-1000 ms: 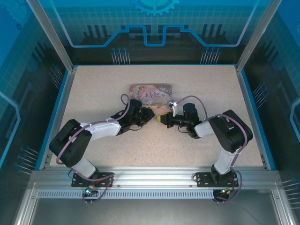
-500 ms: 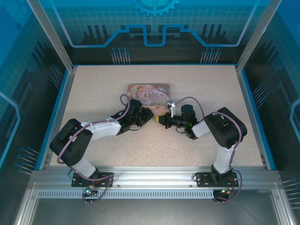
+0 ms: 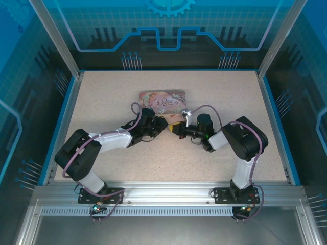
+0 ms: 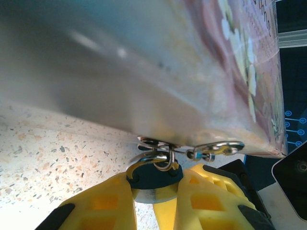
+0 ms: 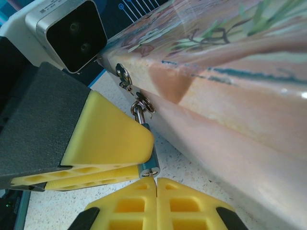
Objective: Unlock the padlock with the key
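The padlock [image 4: 152, 176], a small blue-teal body with a thin metal shackle, hangs from the hasp on the pink tin's [image 4: 144, 72] front edge. My left gripper [image 4: 154, 191] is shut on the padlock's two sides, well above the table. In the right wrist view the padlock [image 5: 152, 152] shows edge-on beside the left fingers [image 5: 112, 136]. My right gripper [image 5: 156, 181] is shut, its tips right at the padlock's lower end. A sliver of the key [image 5: 153, 174] shows between those tips, at the keyhole. From above, the left gripper [image 3: 163, 126] and right gripper [image 3: 175, 129] meet in front of the tin [image 3: 162, 100].
The tin lies flat at the middle of the speckled table [image 3: 102, 97], its long side close against both grippers. The left wrist camera housing [image 5: 72, 31] stands close to the right gripper. Blue frame walls [image 3: 66, 117] border the table.
My right arm has moved a little to the left, bringing its gripper up against the left one. The tin has shifted slightly left. Both grips are unchanged.
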Controlling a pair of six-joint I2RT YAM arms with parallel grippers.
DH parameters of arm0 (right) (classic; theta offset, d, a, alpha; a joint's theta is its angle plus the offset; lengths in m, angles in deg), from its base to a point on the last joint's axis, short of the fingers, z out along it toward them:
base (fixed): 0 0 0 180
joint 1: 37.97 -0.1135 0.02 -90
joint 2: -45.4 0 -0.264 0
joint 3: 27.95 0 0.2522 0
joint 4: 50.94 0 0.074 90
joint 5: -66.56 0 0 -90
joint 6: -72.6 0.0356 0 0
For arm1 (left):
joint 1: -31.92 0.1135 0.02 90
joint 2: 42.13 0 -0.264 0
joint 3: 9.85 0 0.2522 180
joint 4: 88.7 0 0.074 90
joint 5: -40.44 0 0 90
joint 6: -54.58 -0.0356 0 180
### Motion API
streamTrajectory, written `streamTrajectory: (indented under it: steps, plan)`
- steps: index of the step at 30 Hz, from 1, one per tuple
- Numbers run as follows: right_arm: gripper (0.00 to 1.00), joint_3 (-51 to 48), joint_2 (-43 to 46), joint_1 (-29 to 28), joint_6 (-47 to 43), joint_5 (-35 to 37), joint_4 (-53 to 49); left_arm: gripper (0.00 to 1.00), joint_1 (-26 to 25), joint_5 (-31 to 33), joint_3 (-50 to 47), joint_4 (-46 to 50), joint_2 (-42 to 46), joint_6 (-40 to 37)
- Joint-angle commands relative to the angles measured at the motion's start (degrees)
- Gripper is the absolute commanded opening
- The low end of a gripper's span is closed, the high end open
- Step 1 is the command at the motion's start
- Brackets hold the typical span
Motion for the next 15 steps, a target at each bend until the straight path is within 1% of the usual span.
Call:
streamTrajectory:
  steps: [1, 6, 10, 15]
  plan:
    - [0.0, 3.26, -0.74, -1.23, 4.37, 1.81, 8.05, 0.04, -3.11, -8.25, 0.3, -4.29, -1.16, 1.46]
    - [0.0, 4.67, -0.93, -2.4, 5.65, 2.36, 8.11, 0.04, -3.31, -8.27, 0.31, -5.2, -1.84, 1.79]
    - [0.0, 2.4, 0.54, -2.55, 3.18, 4.19, 3.96, 0.04, -3.01, -7.0, 0.1, -5.14, -1.84, 1.31]
    - [0.07, -1.61, 0.81, -1.06, 1.4, 4.18, 2.6, 0.04, -2.05, -6.22, -0.17, -5.19, -2.67, 1.01]
